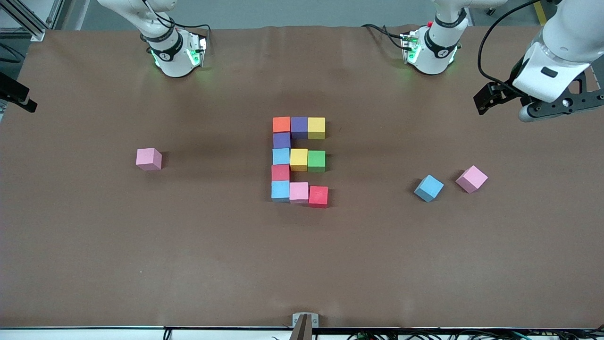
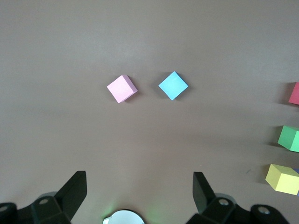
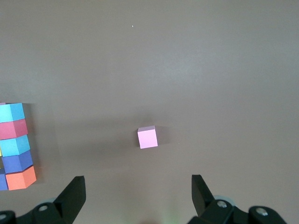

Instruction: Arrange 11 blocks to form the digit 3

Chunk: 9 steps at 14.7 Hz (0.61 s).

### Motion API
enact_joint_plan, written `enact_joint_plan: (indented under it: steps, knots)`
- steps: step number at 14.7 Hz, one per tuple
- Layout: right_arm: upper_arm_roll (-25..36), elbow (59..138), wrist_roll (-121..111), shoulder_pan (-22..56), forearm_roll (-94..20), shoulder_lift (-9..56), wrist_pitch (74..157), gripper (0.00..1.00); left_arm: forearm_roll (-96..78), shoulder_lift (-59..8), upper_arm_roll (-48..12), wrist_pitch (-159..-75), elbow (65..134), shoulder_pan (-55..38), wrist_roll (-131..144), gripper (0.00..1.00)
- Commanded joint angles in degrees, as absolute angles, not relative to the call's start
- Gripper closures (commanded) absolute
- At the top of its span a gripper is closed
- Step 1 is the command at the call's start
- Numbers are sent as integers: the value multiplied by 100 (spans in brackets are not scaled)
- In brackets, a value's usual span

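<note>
The digit 3 (image 1: 299, 159) lies in the middle of the table as touching blocks, looking like an "E": orange (image 1: 281, 124), purple and yellow in the bar nearest the robots, light blue, yellow and green (image 1: 316, 160) in the middle bar, light blue, pink and red (image 1: 318, 195) in the bar nearest the front camera. A purple and a red block join the bars. My left gripper (image 1: 488, 98) (image 2: 140, 176) hangs open and empty over the left arm's end. My right gripper (image 3: 138, 179) is open and empty, high over the right arm's end.
Three loose blocks lie apart from the figure: a pink one (image 1: 149, 158) (image 3: 147, 137) toward the right arm's end, and a light blue one (image 1: 429, 188) (image 2: 173, 85) beside a pink one (image 1: 472, 179) (image 2: 122, 88) toward the left arm's end.
</note>
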State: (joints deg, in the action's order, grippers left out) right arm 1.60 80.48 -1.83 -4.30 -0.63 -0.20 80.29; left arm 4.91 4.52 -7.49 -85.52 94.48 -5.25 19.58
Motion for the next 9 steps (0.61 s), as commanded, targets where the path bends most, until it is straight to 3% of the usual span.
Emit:
enact_joint_plan:
  steps: [1, 9]
  knots:
    - [158, 7963, -229, -439, 0, 9, 7963, 0, 360, 650, -475, -8675, 9650, -598, 1565, 0]
    - [158, 7963, -229, -439, 0, 9, 7963, 0, -25, 703, -405, -8912, 9572, -370, 1109, 0]
